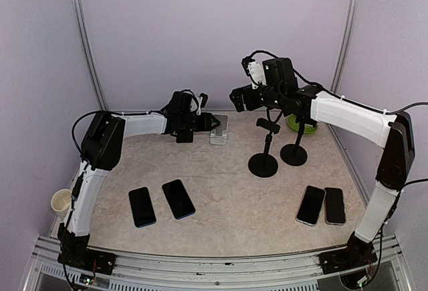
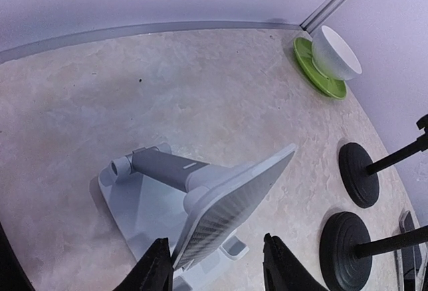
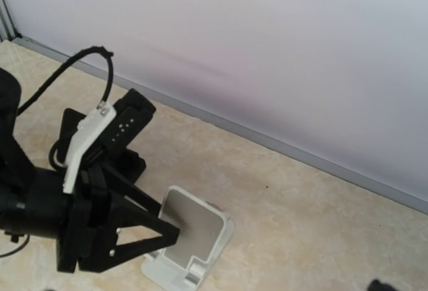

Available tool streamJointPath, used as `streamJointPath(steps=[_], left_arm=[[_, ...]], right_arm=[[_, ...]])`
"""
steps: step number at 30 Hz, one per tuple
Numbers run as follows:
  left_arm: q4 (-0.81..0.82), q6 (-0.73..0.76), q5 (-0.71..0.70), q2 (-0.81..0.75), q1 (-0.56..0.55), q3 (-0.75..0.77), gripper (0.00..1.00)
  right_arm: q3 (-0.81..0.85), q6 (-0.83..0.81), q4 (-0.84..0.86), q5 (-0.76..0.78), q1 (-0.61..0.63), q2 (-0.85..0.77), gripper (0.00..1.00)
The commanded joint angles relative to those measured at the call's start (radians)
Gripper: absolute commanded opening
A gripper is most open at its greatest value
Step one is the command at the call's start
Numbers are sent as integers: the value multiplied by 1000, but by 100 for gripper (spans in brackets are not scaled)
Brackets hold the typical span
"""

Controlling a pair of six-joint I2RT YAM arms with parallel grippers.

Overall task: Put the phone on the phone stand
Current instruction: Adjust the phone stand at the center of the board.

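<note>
Phones flat, left gripper at the stand.
Pairs of phones lie at 7 and 5 o'clock. At 12 I see left fingers half apart astride the stand; right gripper hangs wide, empty.

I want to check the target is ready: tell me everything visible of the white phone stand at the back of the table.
The white phone stand looks like smooth plastic or metal. It has a flat base plate, a grey hinged arm, and a tilted back plate with a ribbed front face and a small front lip. Its base sits flat on the marbled table near the back wall, and it holds no phone. The left pincer straddles the back plate with its fingers apart; whether they touch it cannot be told.
</note>
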Motion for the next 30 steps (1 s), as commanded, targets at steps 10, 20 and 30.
streamJointPath(steps=[10, 20, 30], left_arm=[[46, -32, -5, 33, 29, -20, 49], [84, -47, 40, 30, 22, -57, 49], [46, -13, 70, -17, 22, -109, 51]], right_arm=[[53, -3, -7, 2, -4, 16, 100], [73, -8, -23, 4, -4, 27, 100], [68, -2, -18, -3, -4, 33, 100]])
